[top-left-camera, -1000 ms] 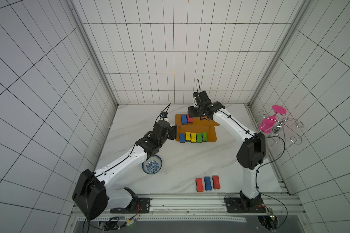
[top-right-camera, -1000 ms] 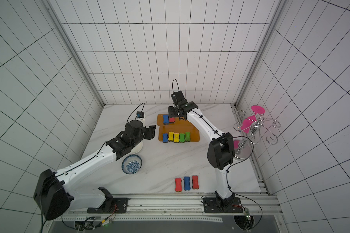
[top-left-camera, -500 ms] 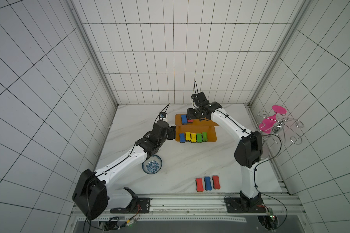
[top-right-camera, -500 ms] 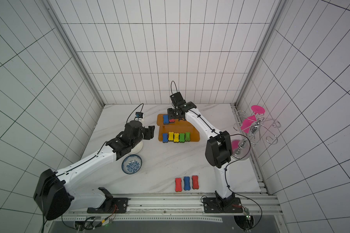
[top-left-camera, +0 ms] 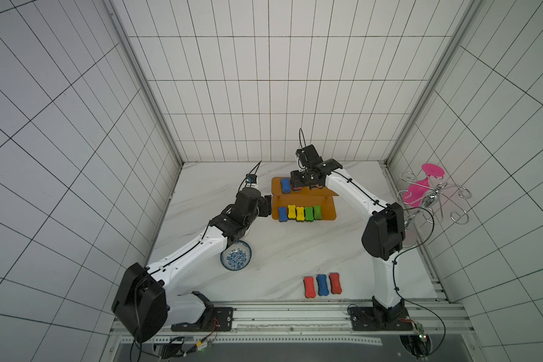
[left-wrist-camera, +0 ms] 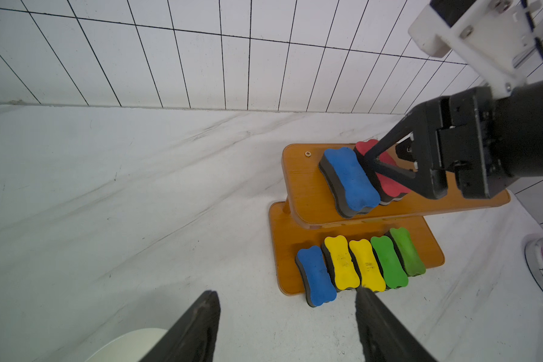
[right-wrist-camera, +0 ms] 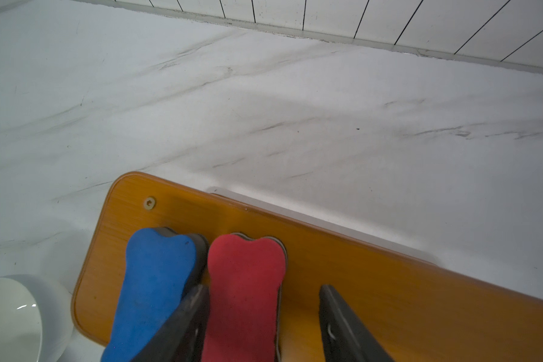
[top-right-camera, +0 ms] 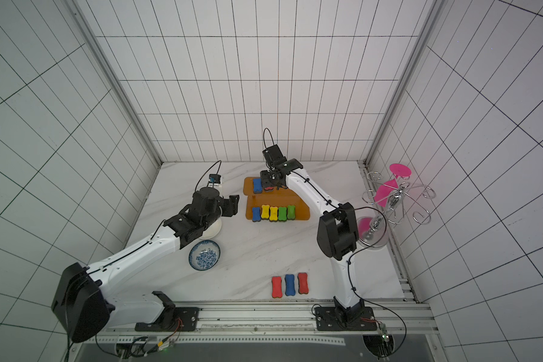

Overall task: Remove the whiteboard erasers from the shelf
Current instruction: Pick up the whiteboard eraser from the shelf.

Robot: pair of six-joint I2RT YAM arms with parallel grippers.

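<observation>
Three erasers [top-left-camera: 322,284] are already laid side by side on the near part of the worktop [top-left-camera: 279,244]: red, blue, red. Seven more are seen on the shelf [top-left-camera: 329,213], at the far side. A row of five [top-left-camera: 300,213] is lined up on its lower board: one blue, two yellow, two green. A blue eraser [right-wrist-camera: 157,282] and a red eraser [right-wrist-camera: 245,282] are set on the upper board, touching each other.

The right gripper [right-wrist-camera: 263,290] is held open around the red eraser. One finger is poked in between the blue and the red; the other is apart from the red one's far side. Nothing is gripped yet. The left gripper [left-wrist-camera: 286,293] is open and empty too, just left of the lower board.

The red eraser looks to be the one being picked. Next, the jaws should be shut on it. Then it should be lifted straight up, so the blue one is not dragged along.
</observation>
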